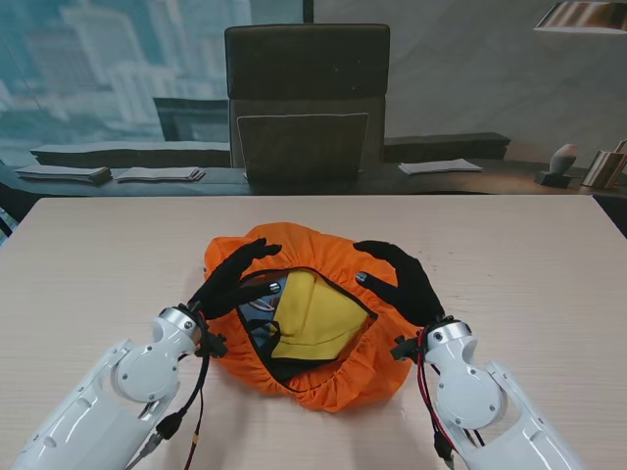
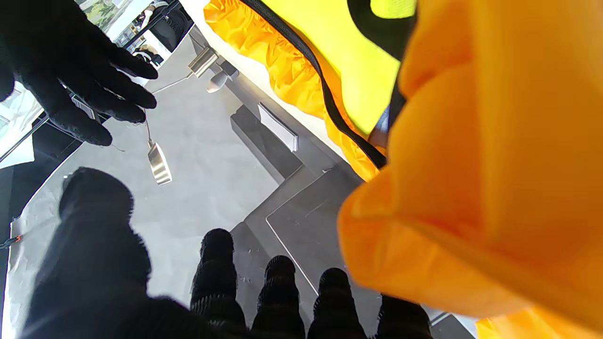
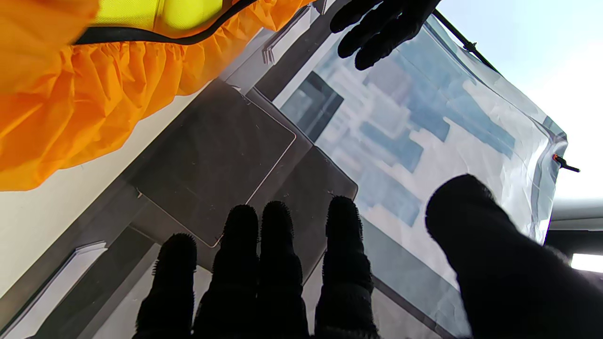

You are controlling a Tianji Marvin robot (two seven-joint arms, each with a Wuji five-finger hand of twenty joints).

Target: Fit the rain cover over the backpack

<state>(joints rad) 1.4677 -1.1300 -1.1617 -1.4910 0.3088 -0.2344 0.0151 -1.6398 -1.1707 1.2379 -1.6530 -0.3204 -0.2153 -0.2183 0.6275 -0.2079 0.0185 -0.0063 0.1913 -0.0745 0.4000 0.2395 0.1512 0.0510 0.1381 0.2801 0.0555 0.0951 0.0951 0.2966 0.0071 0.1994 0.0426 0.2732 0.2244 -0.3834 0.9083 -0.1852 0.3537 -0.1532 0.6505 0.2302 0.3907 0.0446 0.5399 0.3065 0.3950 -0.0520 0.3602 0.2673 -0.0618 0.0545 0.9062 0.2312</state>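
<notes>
Orange rain cover (image 1: 323, 257) lies between each spread, empty robot hand (image 1: 233, 278) (image 1: 403, 279).

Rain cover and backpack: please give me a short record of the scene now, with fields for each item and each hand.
rain cover: orange rain cover, gathered black-trimmed edge, wrapped around the pack, opening facing up
backpack: yellow backpack visible through the opening, not fully covered
left hand: left hand on the cover's left side, fingers spread, gripping nothing
right hand: right hand on the cover's right side, fingers spread, gripping nothing
table: light wooden table
</notes>
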